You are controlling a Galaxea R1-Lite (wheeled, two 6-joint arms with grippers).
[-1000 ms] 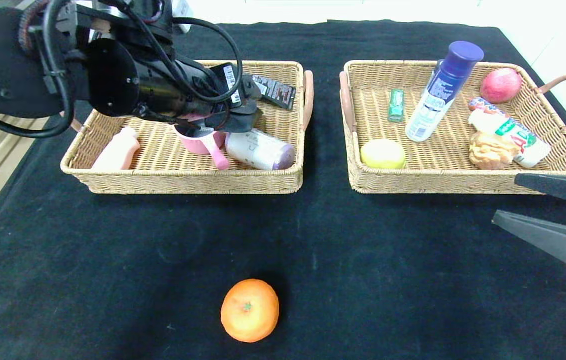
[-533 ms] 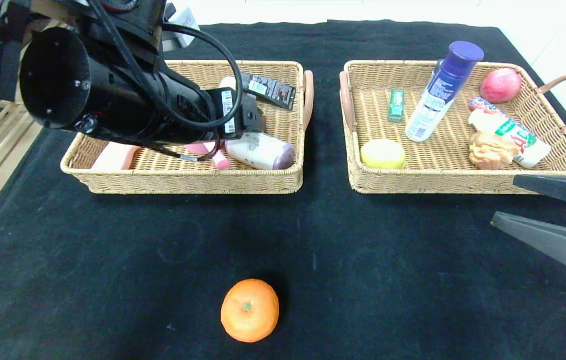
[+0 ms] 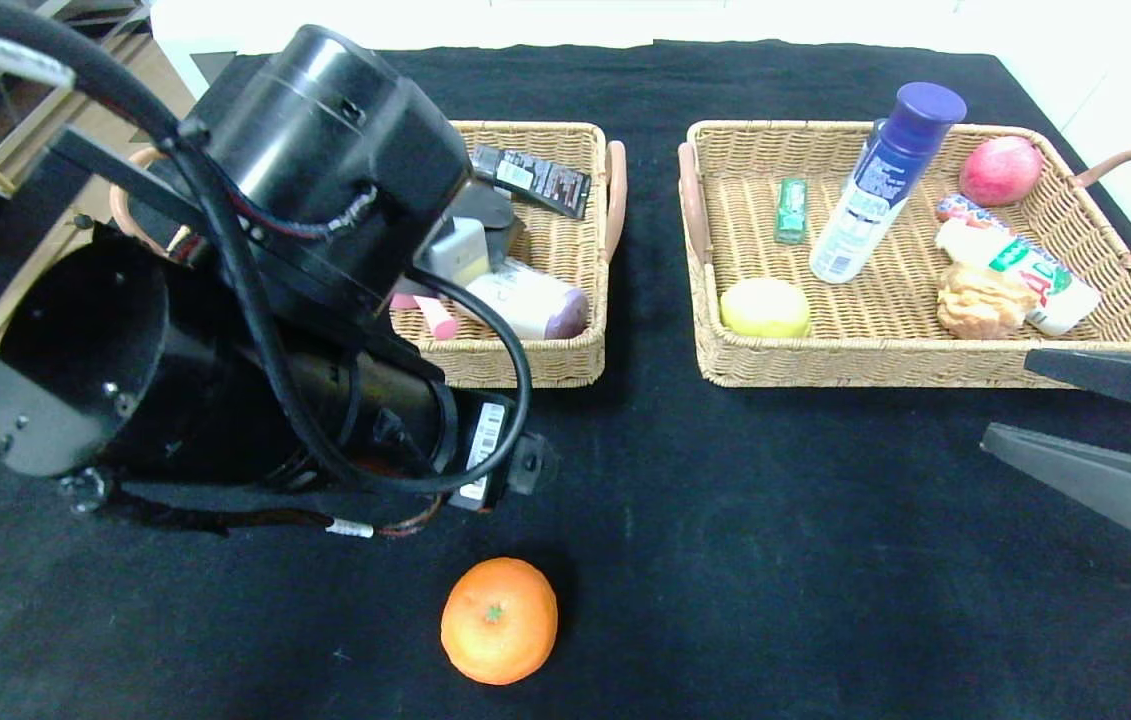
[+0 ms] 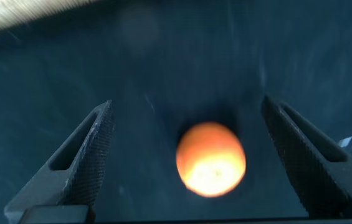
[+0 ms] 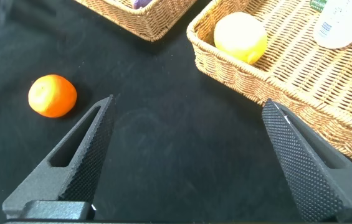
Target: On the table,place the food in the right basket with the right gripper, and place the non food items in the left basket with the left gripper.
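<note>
A round orange (image 3: 498, 620) lies on the black table (image 3: 775, 560) near the front; it also shows in the right wrist view (image 5: 52, 95). My left gripper (image 4: 187, 102) is open and empty above the orange (image 4: 211, 160), which shows between its fingers; in the head view the bulky left arm (image 3: 255, 330) hides them. The left basket (image 3: 525, 370) holds a white canister with a purple lid (image 3: 530, 300) and a pink saucepan, only its handle (image 3: 437, 318) showing. The right basket (image 3: 905, 375) holds the blue-capped bottle (image 3: 880, 185) and the bun (image 3: 980, 300). My right gripper (image 3: 1010, 400) is open and empty, in front of the right basket.
The right basket also holds a yellow round item (image 3: 765, 307), a red apple (image 3: 1000, 170), a green pack (image 3: 791, 210) and a white packet (image 3: 1020, 265). A black packet (image 3: 535, 180) lies at the back of the left basket. The left arm hides most of that basket.
My left arm has pulled back out of the left basket toward the table's front and now hangs over the orange. The saucepan stayed in the basket. The right arm has not moved.
</note>
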